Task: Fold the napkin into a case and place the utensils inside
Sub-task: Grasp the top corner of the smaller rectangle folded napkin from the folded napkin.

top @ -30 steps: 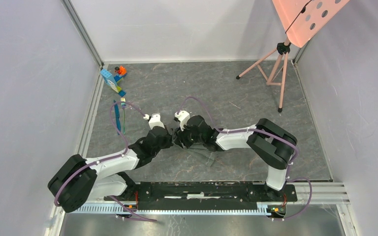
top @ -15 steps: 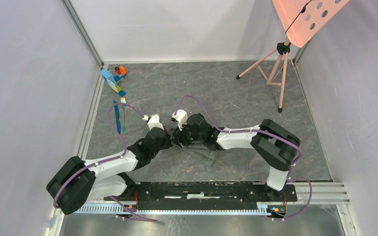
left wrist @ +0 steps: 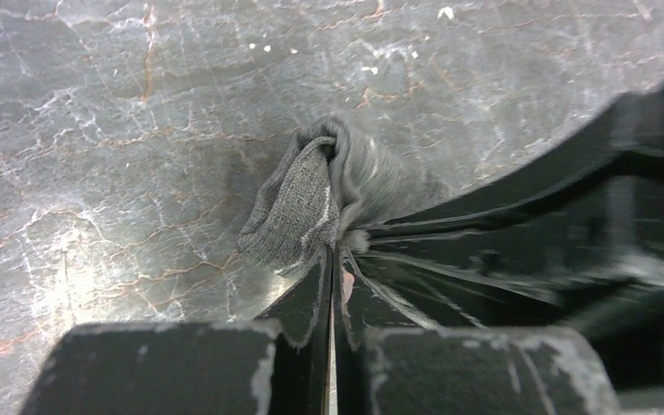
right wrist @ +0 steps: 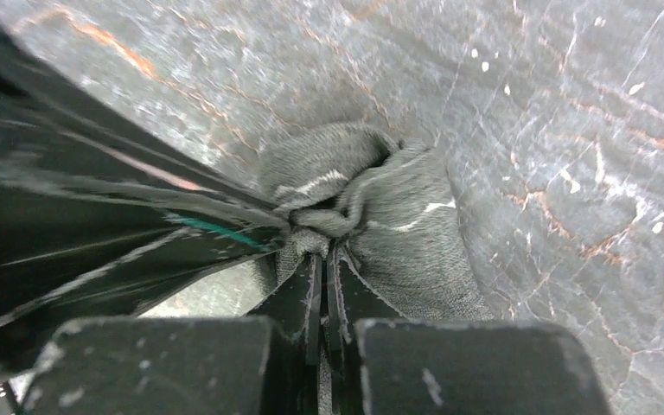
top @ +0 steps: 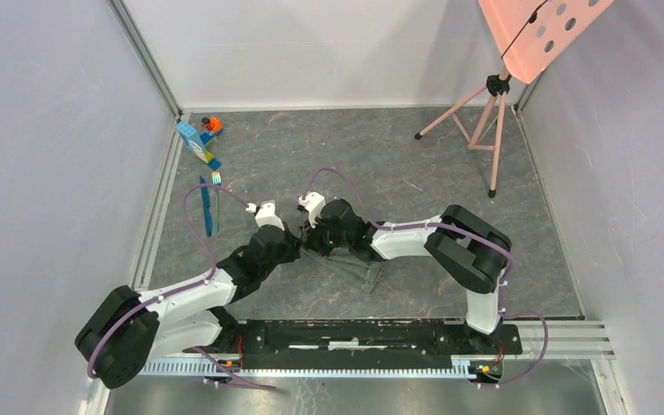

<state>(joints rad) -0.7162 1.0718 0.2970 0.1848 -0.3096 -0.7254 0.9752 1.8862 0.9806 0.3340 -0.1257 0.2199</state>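
Pincers: left pincer (left wrist: 332, 252) and right pincer (right wrist: 322, 248) each clamped tight on the bunched napkin (right wrist: 415, 233), cloth poking just past the tips, mid-frame.

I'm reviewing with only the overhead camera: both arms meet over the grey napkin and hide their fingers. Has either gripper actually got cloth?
Observer: Yes. The left wrist camera shows the left gripper shut on a bunched-up part of the napkin.
Operator: And the right one?
Observer: Its own wrist camera shows the right gripper shut too, pinching a crumpled fold with pale stitching.
Operator: Same spot?
Observer: Nearly. The left wrist camera shows the right gripper reaching that same bunch.
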